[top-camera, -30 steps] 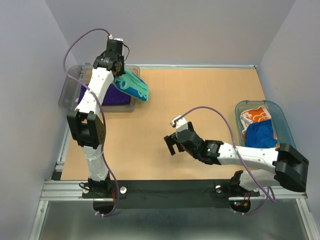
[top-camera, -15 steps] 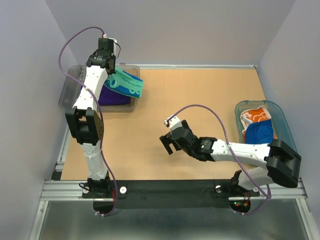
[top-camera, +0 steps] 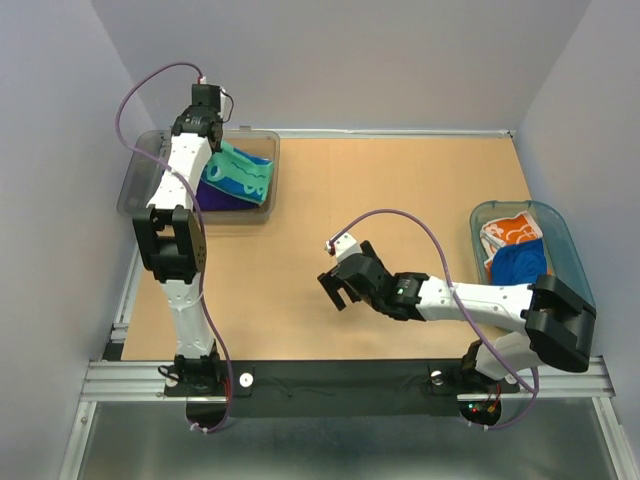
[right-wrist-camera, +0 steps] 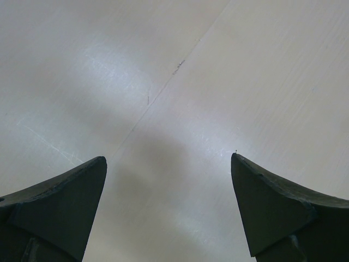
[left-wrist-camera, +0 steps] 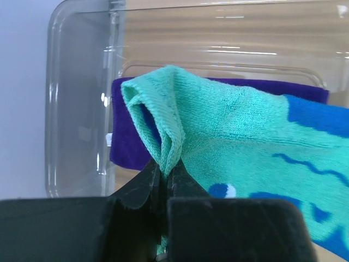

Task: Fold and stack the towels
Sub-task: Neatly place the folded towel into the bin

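Observation:
A folded mint green towel (top-camera: 240,178) (left-wrist-camera: 234,125) with teal squiggles hangs over the clear bin (top-camera: 135,185), pinched by one folded edge in my left gripper (top-camera: 213,152) (left-wrist-camera: 166,169), which is shut on it. Under it a purple towel (top-camera: 207,198) (left-wrist-camera: 128,144) lies flat in the bin. A royal blue towel (top-camera: 520,265) and a white towel with orange prints (top-camera: 510,232) lie crumpled in the teal basket (top-camera: 567,240) at the right. My right gripper (top-camera: 335,290) (right-wrist-camera: 168,159) hovers low over the bare tabletop, open, with nothing between its fingers.
The clear bin's walls (left-wrist-camera: 76,109) surround the purple towel at the far left corner. The wooden tabletop (top-camera: 400,190) lies between bin and basket. Grey walls close in the table on three sides.
My left gripper has carried the mint green towel leftward, from beside the bin to over it and the purple towel. The right arm has edged slightly left, still open.

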Controlling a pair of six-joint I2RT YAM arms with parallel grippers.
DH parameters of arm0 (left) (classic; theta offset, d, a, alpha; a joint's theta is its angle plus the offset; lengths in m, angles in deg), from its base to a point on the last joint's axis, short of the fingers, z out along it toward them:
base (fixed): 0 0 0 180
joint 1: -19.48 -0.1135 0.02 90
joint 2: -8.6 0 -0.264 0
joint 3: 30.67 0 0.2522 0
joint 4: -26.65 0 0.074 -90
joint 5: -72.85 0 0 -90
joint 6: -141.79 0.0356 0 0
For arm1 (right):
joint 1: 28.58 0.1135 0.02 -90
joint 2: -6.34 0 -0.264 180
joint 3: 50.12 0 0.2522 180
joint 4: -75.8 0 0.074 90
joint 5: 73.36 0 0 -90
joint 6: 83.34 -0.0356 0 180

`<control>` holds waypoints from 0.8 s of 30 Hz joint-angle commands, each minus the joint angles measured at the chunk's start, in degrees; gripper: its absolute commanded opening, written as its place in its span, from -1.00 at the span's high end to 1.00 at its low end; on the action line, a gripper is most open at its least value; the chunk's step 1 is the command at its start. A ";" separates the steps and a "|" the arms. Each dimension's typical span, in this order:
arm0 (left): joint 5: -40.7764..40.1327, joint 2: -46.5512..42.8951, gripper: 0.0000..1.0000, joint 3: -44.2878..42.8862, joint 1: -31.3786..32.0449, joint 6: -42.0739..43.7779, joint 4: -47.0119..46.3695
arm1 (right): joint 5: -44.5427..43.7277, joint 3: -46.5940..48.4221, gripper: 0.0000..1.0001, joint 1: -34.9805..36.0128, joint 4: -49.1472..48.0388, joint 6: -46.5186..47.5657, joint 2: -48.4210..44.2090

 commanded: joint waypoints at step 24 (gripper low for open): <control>-10.21 13.44 0.90 -3.96 -8.82 -7.79 1.93 | -0.02 3.09 -1.00 -0.36 0.53 1.10 2.15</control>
